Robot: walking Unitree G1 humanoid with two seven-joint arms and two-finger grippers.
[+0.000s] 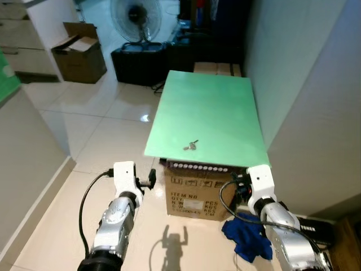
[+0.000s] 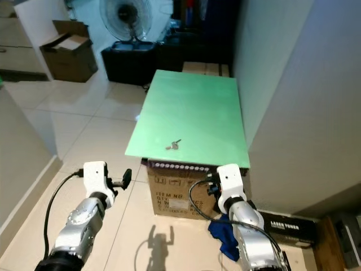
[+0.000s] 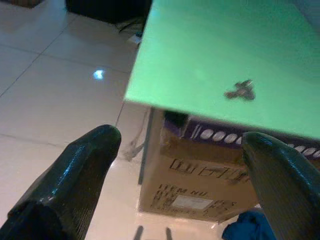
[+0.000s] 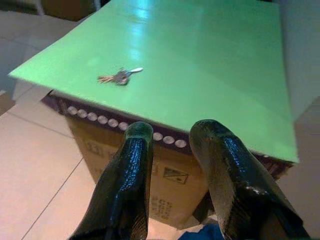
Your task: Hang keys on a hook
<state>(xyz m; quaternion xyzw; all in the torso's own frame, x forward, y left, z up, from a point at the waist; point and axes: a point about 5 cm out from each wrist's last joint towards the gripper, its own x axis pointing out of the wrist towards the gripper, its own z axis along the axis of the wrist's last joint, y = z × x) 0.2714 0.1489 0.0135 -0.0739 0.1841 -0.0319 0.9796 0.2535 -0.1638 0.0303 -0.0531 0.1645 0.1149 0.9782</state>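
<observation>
Keys (image 1: 192,145) lie low-centre on the green counter (image 1: 214,101), near its front edge. Left gripper (image 3: 180,165) fingers wide apart; right gripper (image 4: 170,135) fingers narrowly apart. Approach from above, centred on the keys.

— What sort of room is it?
— Glossy pale tiled floor (image 1: 84,124) catching a bright spot of light, and a plain grey wall (image 1: 316,101) along the right.
— Furniture?
— A green board (image 1: 208,116) lies on a printed cardboard box (image 1: 194,195). Beyond it a standing fan (image 1: 135,20) rises by a dark low cabinet (image 1: 138,62), with an open cardboard carton (image 1: 79,56) further left.
</observation>
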